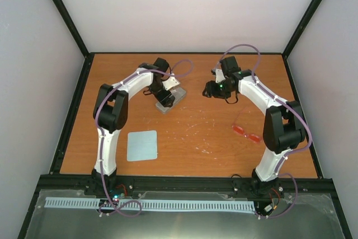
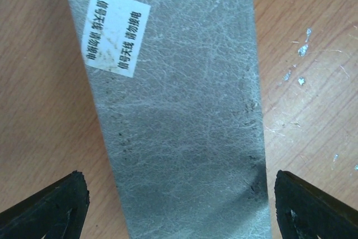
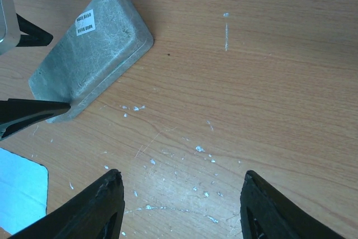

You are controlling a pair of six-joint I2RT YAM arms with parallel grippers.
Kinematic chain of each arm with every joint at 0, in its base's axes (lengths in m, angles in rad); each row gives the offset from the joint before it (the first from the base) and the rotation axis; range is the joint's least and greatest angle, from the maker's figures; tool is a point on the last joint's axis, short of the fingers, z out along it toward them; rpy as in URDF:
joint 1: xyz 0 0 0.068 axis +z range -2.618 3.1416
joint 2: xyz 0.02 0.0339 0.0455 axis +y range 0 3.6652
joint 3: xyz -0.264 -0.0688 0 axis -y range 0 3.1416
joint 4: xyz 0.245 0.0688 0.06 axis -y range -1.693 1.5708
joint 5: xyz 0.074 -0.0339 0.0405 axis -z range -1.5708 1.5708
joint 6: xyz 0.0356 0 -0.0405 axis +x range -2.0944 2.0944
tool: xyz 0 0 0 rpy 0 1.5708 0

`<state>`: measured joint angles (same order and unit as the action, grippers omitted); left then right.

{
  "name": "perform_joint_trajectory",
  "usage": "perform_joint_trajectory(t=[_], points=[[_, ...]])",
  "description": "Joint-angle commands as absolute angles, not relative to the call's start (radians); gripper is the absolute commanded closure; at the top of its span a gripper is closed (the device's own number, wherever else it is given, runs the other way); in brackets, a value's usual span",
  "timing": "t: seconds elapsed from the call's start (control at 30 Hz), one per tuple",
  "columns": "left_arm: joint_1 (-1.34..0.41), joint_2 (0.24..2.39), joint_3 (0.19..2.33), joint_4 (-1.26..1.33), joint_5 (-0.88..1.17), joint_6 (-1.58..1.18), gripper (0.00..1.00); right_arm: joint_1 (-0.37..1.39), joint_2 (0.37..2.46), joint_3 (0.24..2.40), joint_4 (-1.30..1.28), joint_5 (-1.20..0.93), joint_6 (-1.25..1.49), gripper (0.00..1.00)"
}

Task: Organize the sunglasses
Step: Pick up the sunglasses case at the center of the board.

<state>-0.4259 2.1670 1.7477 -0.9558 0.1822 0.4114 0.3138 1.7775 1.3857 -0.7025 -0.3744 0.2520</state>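
Observation:
The sunglasses (image 1: 246, 132), with red-orange lenses, lie on the table at the right, beside my right arm; neither wrist view shows them. The grey case (image 1: 170, 100) lies closed at the back middle. It fills the left wrist view (image 2: 179, 110), with a white sticker (image 2: 116, 31) on it. My left gripper (image 2: 182, 208) is open and low over the case, one finger on each side of it. My right gripper (image 3: 182, 197) is open and empty above bare table, right of the case (image 3: 92, 54).
A pale blue cloth (image 1: 141, 145) lies flat at the front left, and its corner shows in the right wrist view (image 3: 19, 186). The wooden table (image 1: 196, 138) has white scuff marks in its middle. Black frame rails run round its edges.

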Motion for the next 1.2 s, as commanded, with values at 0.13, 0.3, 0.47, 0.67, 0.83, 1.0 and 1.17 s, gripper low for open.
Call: perform_joint_trajectory(t=[0.13,0.3,0.47,0.67,0.83,1.0,1.17], points=[[-0.440,2.161,1.725,-0.997,0.160,0.452,0.10,0.307,1.761,1.368,-0.686,-0.393,0.252,0.44],[-0.440,2.161,1.701,-0.987,0.149,0.457,0.10,0.307,1.760,1.358,-0.681,-0.395,0.254,0.44],[-0.440,2.164,1.695,-0.973,0.137,0.456,0.35,0.307,1.753,1.351,-0.680,-0.394,0.252,0.50],[-0.440,2.136,1.735,-0.990,0.181,0.453,0.55,0.307,1.729,1.325,-0.655,-0.395,0.249,0.48],[-0.440,2.105,1.854,-1.051,0.424,0.449,0.59,0.274,1.643,1.245,-0.580,-0.499,0.203,0.34],[-0.440,2.103,1.979,-1.118,0.832,0.455,0.66,0.110,1.336,0.970,-0.249,-0.838,0.323,0.00],[-0.440,2.101,2.031,-1.161,1.238,0.450,0.69,-0.020,1.040,0.688,0.153,-0.904,0.595,0.00]])
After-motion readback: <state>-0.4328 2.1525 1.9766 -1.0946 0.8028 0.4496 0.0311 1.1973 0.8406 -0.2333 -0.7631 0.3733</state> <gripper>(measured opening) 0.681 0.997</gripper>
